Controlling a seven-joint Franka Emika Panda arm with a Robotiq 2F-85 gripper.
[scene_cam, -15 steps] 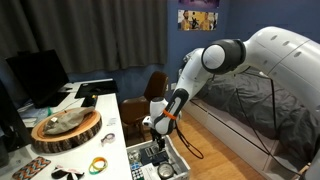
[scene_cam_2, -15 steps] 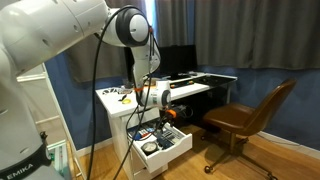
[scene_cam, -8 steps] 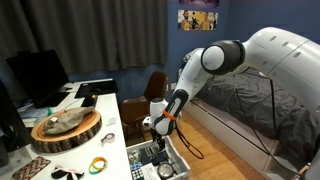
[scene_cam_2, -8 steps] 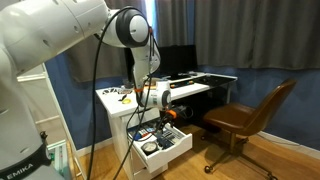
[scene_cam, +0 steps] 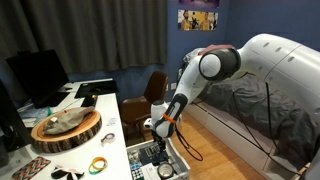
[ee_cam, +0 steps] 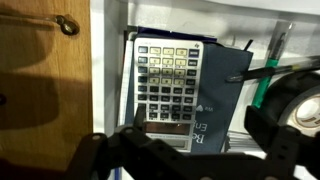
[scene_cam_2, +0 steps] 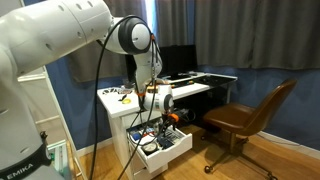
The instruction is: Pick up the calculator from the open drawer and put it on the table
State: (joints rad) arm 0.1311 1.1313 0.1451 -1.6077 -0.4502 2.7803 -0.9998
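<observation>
The calculator (ee_cam: 170,80) is grey with dark keys. It lies flat on a blue book (ee_cam: 228,90) inside the open drawer (scene_cam: 160,163), which also shows in an exterior view (scene_cam_2: 165,147). My gripper (ee_cam: 197,128) hangs just above the calculator's lower end. Its jaws are spread wide, with one finger (ee_cam: 131,120) at the calculator's left edge and the other finger (ee_cam: 266,128) off to the right over the book. Nothing is between them. In both exterior views the gripper (scene_cam: 157,136) (scene_cam_2: 160,120) points down into the drawer beside the desk.
The wooden floor (ee_cam: 50,80) borders the drawer on the left. A roll of tape (ee_cam: 301,100) and a green pen (ee_cam: 262,88) lie right of the book. On the desk stand a round wooden tray (scene_cam: 65,128), tape rolls (scene_cam: 100,165) and a monitor (scene_cam: 35,75). A brown chair (scene_cam_2: 245,118) stands nearby.
The arm's elbow has swung slightly and the gripper has sunk a little toward the drawer. The calculator has not moved.
</observation>
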